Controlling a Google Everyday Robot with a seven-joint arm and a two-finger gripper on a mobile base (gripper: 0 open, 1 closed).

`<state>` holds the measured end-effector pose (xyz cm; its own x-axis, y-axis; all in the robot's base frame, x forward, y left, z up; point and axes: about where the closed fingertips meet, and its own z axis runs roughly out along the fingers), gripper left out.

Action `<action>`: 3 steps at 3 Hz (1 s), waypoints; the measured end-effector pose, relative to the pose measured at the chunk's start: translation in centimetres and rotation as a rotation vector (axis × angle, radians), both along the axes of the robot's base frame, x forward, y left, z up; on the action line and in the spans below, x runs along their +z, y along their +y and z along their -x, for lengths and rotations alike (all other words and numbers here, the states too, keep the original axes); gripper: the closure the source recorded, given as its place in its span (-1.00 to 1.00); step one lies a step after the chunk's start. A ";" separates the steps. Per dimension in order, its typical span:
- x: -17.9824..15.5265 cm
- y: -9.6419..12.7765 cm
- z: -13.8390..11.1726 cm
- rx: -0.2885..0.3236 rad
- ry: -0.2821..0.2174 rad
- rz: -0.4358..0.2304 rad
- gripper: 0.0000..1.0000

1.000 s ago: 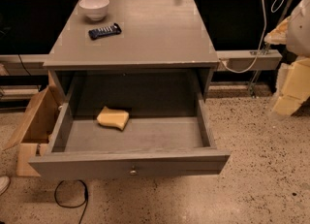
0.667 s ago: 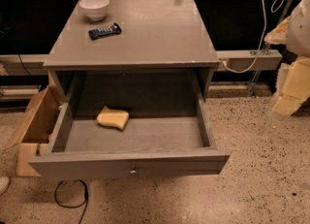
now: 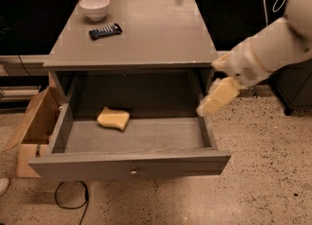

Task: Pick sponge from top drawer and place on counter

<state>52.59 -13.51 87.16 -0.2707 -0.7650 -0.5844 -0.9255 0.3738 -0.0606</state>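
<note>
The pale-yellow sponge [image 3: 113, 118] lies inside the open top drawer [image 3: 129, 165], at its back left on the drawer floor. The drawer is pulled far out; its small knob [image 3: 132, 172] shows on the front panel. The grey-brown counter [image 3: 146, 34] is the cabinet top above it. My gripper [image 3: 214, 100] reaches in from the right on a white arm [image 3: 273, 46]. It hangs over the drawer's right wall, below the counter edge and well to the right of the sponge. It holds nothing that I can see.
A white bowl [image 3: 94, 8] and a black remote [image 3: 105, 31] sit on the counter's back left. An open cardboard box [image 3: 34, 121] stands against the cabinet's left side. A black cable [image 3: 68, 202] loops on the speckled floor below the drawer front.
My arm has swung in from the far right edge to the drawer's right side, lower and closer to the drawer. The sponge, bowl and remote have not moved.
</note>
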 end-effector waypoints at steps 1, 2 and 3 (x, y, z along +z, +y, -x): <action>-2.8 3.9 -3.4 -0.026 -0.021 -0.138 -1.00; -2.6 4.0 -4.2 -0.041 -0.045 -0.145 -1.00; -6.0 5.1 -4.1 -0.037 0.004 -0.125 -1.00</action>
